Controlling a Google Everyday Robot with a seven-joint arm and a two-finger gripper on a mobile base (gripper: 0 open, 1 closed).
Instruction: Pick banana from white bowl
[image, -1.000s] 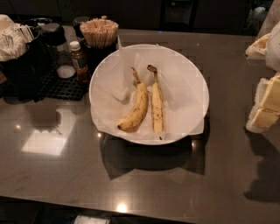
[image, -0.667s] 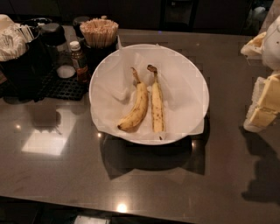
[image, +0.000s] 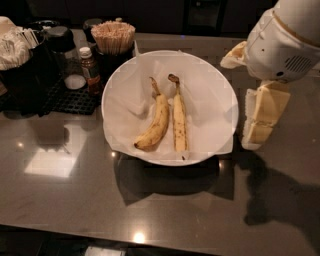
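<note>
The banana (image: 156, 121), thick, curved and yellow with a long dark-tipped stem, lies left of centre in the white bowl (image: 116, 86), which is lined with crinkled white paper. A slimmer, straighter speckled banana (image: 179, 122) lies right beside it. My gripper (image: 240, 100) hangs just off the bowl's right rim, under the white arm housing (image: 285, 40). Its cream fingers (image: 265, 112) are spread open and empty, apart from both bananas.
A cup of wooden stirrers (image: 113, 37), a small brown sauce bottle (image: 90, 70), and a black caddy with napkins (image: 20, 55) on a black mat stand at the back left. The bowl sits on a dark glossy counter (image: 70, 200) whose front edge runs along the bottom.
My arm and gripper have moved left into view, from the right edge to beside the bowl's right rim. The bananas and the bowl have not moved.
</note>
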